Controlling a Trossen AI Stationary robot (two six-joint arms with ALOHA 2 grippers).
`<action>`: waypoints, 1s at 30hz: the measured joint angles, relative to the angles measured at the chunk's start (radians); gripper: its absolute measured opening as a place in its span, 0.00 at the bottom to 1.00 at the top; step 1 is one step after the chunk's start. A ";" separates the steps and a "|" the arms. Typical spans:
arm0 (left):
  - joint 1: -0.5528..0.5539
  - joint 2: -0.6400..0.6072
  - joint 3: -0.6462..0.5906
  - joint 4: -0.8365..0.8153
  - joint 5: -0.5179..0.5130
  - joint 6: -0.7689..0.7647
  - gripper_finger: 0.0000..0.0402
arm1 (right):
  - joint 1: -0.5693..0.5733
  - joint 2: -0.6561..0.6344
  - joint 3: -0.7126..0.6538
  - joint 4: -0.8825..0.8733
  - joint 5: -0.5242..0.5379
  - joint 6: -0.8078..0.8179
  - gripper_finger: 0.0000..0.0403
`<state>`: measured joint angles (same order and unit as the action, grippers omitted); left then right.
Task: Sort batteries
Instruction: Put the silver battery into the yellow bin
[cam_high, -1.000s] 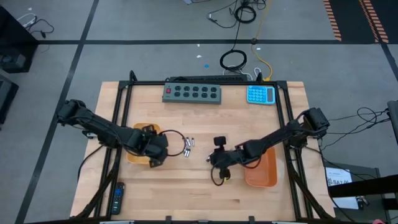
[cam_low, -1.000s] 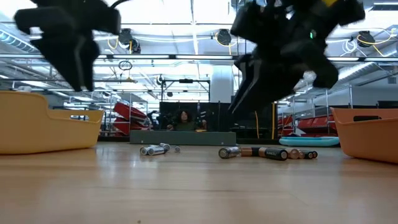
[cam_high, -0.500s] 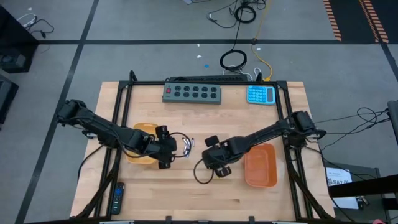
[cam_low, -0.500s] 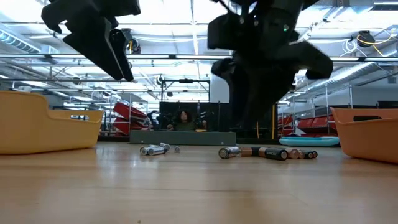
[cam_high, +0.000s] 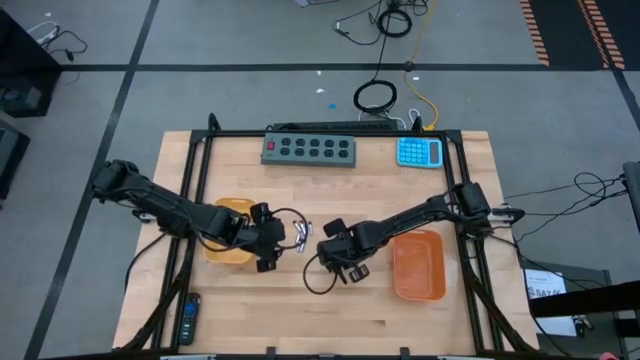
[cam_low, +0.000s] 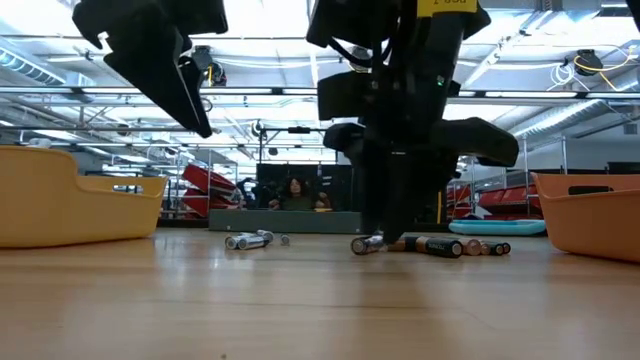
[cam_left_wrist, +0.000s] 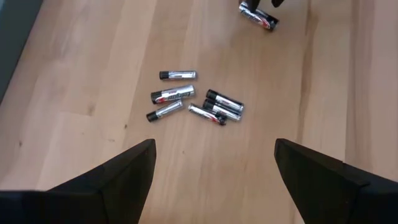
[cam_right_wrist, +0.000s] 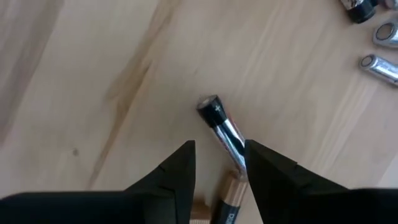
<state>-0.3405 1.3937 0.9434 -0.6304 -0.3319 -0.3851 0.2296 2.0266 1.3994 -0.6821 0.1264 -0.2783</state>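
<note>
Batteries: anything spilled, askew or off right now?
Nothing damaged. The batteries lie loose on the bare table, pointing every which way, outside the yellow tray and orange tray. That fits unsorted stock.

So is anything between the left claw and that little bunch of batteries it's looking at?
Nothing visible. The left claw hangs open above bare wood, and the cluster of silvery batteries lies just ahead of its fingers with only table between. The right claw works on a separate battery.
</note>
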 joint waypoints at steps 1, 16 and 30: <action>0.000 0.000 -0.002 0.001 -0.001 0.000 0.83 | -0.001 -0.001 0.000 0.001 -0.001 0.000 0.32; -0.010 0.000 -0.069 0.062 -0.010 -0.018 0.83 | -0.048 0.006 0.000 0.029 -0.078 -0.058 0.32; -0.066 -0.041 -0.178 0.202 -0.073 0.006 0.83 | -0.070 0.072 0.003 0.054 -0.138 0.022 0.05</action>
<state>-0.4061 1.3529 0.7653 -0.4285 -0.4045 -0.3789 0.1598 2.0983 1.4022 -0.6277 -0.0112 -0.2559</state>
